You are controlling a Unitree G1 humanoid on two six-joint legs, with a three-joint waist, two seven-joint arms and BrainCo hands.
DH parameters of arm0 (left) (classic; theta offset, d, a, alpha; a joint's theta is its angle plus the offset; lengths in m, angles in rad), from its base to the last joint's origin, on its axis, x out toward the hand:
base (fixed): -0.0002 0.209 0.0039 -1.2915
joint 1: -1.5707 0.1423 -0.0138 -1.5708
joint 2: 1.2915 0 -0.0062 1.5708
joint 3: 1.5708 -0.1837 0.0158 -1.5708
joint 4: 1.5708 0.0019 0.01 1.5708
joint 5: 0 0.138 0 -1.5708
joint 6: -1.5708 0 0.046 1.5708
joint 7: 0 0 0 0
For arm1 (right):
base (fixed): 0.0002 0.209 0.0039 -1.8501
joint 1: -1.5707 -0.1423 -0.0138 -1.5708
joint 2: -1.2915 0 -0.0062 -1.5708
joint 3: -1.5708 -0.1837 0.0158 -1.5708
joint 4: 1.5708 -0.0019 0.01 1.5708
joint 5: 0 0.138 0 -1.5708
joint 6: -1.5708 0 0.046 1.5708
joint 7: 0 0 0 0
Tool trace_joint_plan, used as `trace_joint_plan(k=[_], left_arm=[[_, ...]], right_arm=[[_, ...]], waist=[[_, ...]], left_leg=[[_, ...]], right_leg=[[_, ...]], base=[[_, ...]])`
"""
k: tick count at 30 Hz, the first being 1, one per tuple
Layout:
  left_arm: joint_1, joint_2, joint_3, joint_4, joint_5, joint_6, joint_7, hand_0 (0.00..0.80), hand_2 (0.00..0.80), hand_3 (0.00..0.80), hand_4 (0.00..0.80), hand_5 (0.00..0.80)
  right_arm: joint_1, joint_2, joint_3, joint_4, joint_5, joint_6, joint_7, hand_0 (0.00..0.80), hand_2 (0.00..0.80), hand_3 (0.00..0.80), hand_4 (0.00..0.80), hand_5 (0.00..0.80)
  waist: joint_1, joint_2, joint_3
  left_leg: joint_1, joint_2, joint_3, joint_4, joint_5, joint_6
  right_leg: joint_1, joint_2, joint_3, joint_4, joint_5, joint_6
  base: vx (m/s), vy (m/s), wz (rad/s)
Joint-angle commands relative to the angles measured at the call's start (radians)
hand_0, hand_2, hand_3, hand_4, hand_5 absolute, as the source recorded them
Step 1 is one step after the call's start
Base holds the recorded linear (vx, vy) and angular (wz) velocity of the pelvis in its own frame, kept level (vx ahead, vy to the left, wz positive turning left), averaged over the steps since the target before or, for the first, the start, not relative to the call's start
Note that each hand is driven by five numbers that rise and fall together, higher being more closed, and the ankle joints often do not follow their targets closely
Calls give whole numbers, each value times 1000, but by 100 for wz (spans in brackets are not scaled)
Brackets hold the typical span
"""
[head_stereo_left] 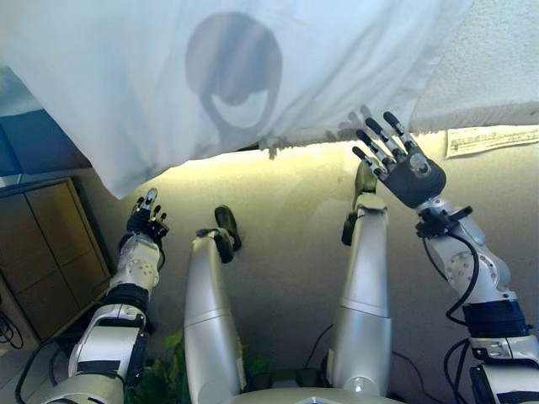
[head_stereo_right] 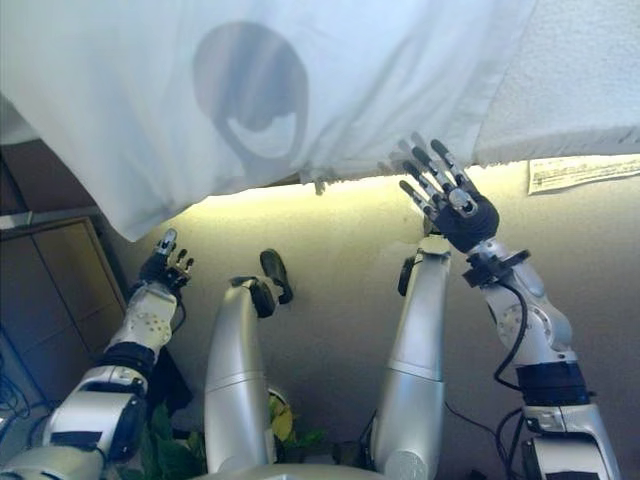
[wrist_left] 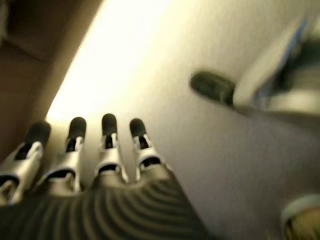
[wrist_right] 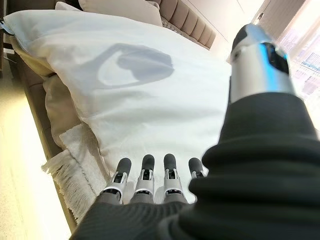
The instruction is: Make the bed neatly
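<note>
I see the white sheet [head_stereo_left: 253,76] draped over the bed, its lower edge hanging just past my right hand [head_stereo_left: 396,164], whose fingers are straight and hold nothing. My left hand [head_stereo_left: 145,220] hangs low over open beige floor [head_stereo_left: 286,244], fingers relaxed and empty, near a wooden cabinet [head_stereo_left: 42,252]. A fringed blanket [wrist_right: 75,165] shows under the sheet's edge.

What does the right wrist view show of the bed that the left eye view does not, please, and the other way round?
Only the right wrist view shows the beige pillows at the padded headboard. Only the left eye view shows the left hand, low by the wooden cabinet, away from the bed, and a paper on the floor. Both show the white sheet with a grey round shadow on it and the right hand, fingers straight, at the sheet's edge.
</note>
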Motion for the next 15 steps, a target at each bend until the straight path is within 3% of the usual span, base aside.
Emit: trace_joint_plan(k=[1, 5, 10, 15], left_arm=[[39, 73, 82, 126, 37, -9, 89, 0, 0, 0, 0, 0], [97, 52, 110, 36, -29, -114, 23, 0, 0, 0, 0, 0], [262, -55, 103, -341, -159, -307, -174, 0, 0, 0, 0, 0], [376, -166, 122, -666, -290, -339, -425, 0, 0, 0, 0, 0]], right_arm=[[46, -40, -24, -103, 61, -29, 9, 0, 0, 0, 0, 0], [40, -80, -22, -101, 79, -17, 2, 0, 0, 0, 0, 0], [88, -60, -57, -111, 57, -55, 6, 0, 0, 0, 0, 0], [147, 8, -99, -148, 12, -91, 5, 0, 0, 0, 0, 0]], waist=[[-15, 13, -2], [-9, 30, -2], [27, 67, -2], [57, 96, -2]], left_leg=[[-42, -7, -25, -102, 209, -3], [25, -14, -17, -148, 218, -9], [77, -35, -19, -202, 213, -4], [83, -44, -22, -210, 191, 6]], right_leg=[[68, -16, -43, 44, -20, -97], [105, -23, -35, 20, -20, -95], [140, -58, -46, -21, -20, -87], [146, -76, -52, -26, -31, -86]], base=[[48, 34, -5], [52, 50, -3], [-13, -41, 11], [-42, -79, 16]])
